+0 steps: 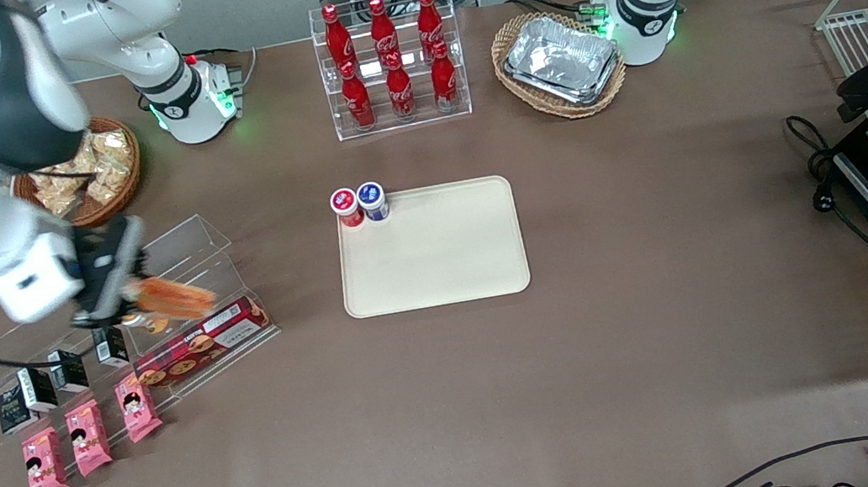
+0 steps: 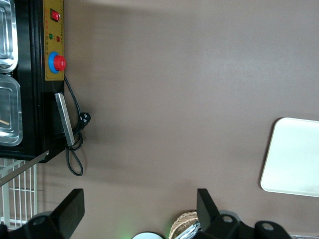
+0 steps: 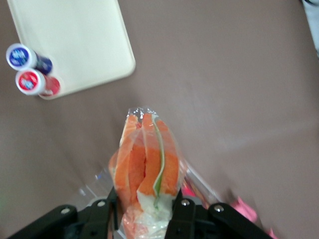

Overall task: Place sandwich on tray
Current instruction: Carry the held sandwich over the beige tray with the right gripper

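Pink snack packets (image 1: 87,434) lie nearest the camera. Above the clear rack, the gripper (image 1: 122,308) pinches the sandwich (image 1: 172,299) at its pale end; it looks light and squashable. Tray (image 1: 439,277) lies ahead of the jaws.

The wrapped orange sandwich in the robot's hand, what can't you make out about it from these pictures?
- Front view: the wrapped orange sandwich is motion-blurred, layers unreadable; the hand covers one end.
- Right wrist view: the hand is shut on the sandwich; its gripped end is cut off at the frame edge.
- Left wrist view: not shown.
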`<control>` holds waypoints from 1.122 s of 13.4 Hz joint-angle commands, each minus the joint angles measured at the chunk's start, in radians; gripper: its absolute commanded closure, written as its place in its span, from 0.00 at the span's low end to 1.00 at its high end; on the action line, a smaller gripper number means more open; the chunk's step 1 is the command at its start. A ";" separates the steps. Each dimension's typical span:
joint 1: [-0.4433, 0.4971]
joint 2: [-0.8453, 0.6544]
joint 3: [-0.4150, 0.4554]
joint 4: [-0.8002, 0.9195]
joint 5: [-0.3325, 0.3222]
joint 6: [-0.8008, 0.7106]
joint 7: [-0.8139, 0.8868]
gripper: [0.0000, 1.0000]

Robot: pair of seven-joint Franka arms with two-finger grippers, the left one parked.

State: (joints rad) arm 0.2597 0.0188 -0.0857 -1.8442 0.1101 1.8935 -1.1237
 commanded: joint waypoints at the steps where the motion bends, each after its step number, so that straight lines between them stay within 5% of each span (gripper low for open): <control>1: 0.155 0.110 0.021 0.106 -0.023 -0.004 0.148 0.60; 15: 0.503 0.460 0.020 0.146 -0.032 0.369 0.255 0.59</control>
State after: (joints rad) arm 0.7206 0.4145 -0.0567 -1.7366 0.0949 2.2066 -0.8888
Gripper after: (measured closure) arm 0.581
